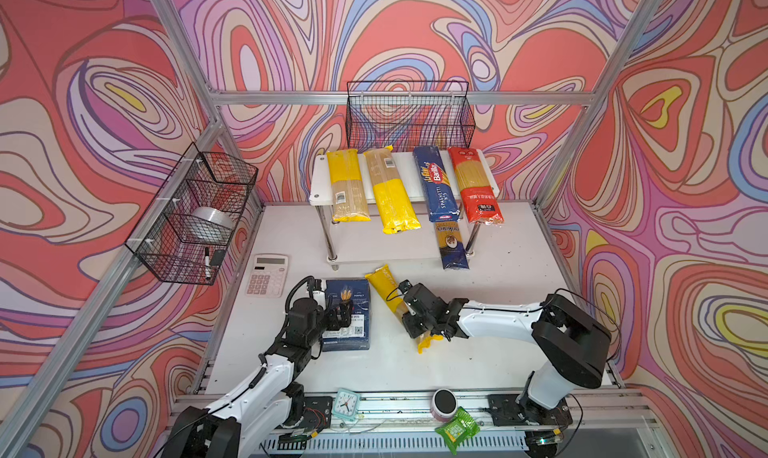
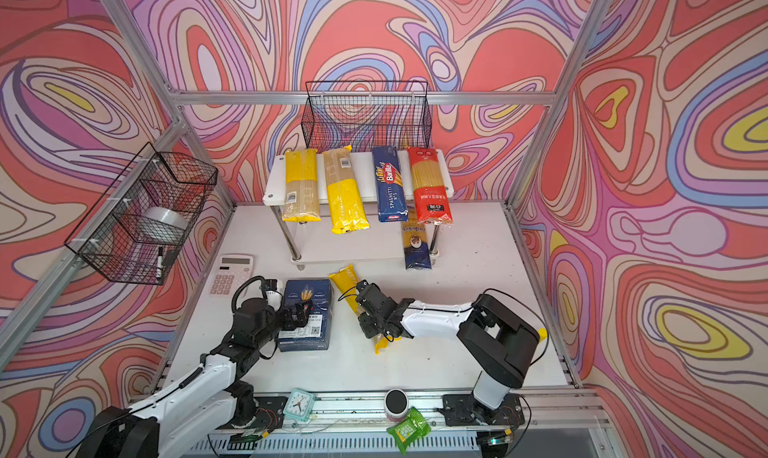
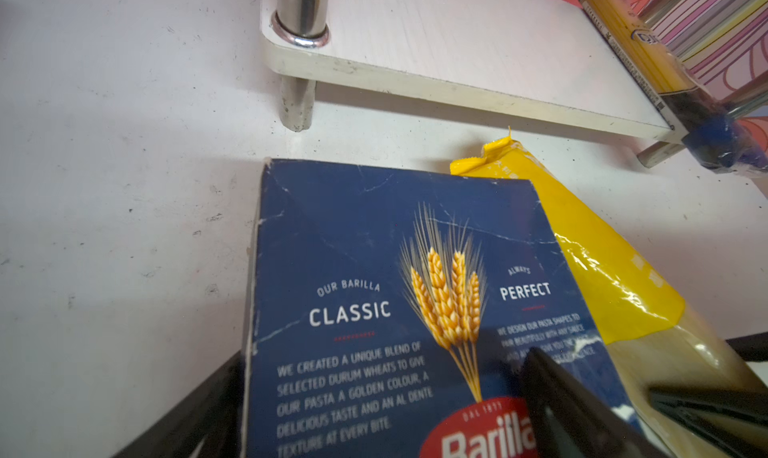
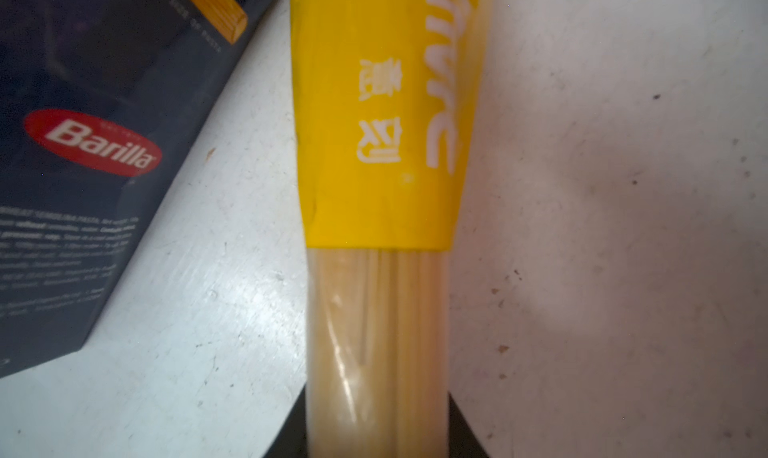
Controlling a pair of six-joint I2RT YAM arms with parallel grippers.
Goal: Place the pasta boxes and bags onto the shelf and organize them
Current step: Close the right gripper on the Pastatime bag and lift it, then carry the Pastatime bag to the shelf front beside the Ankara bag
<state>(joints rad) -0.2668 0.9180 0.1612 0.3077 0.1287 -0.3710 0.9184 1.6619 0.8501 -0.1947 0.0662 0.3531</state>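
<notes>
— As it all lay on the table (image 1: 519,302), what was there, biggest first?

— The shelf (image 1: 322,177) stood at the back, against the wall; a wire basket (image 1: 409,115) hung above it; a side basket (image 1: 195,215) hung on the left wall; the shelf's top board carried four things side by side, all sticking out past its front edge; from the left, a yellow pack (image 1: 347,186), a second yellow pack (image 1: 392,192), the spaghetti box (image 1: 436,184), the red pack (image 1: 473,186); the dark pack (image 1: 453,248) lay on the lower board at its right end, its front end overhanging.

— And off the shelf?

— The carton (image 1: 349,296) lay flat in front of the shelf's left side; just right of it lay the slanted pack (image 1: 384,285), its top end near the lower board; the calculator (image 1: 267,275) sat left of the carton.

— The grippers?

— The right gripper (image 1: 404,308) pinched the slanted pack's clear middle; in the right wrist view a finger (image 4: 293,439) pressed each side of it; whether the pack was clear of the table, I couldn't tell; the left gripper (image 1: 344,314) hung over the carton's near-left part, one finger (image 3: 557,393) across its printed face; it stood spread, not gripping.
</notes>
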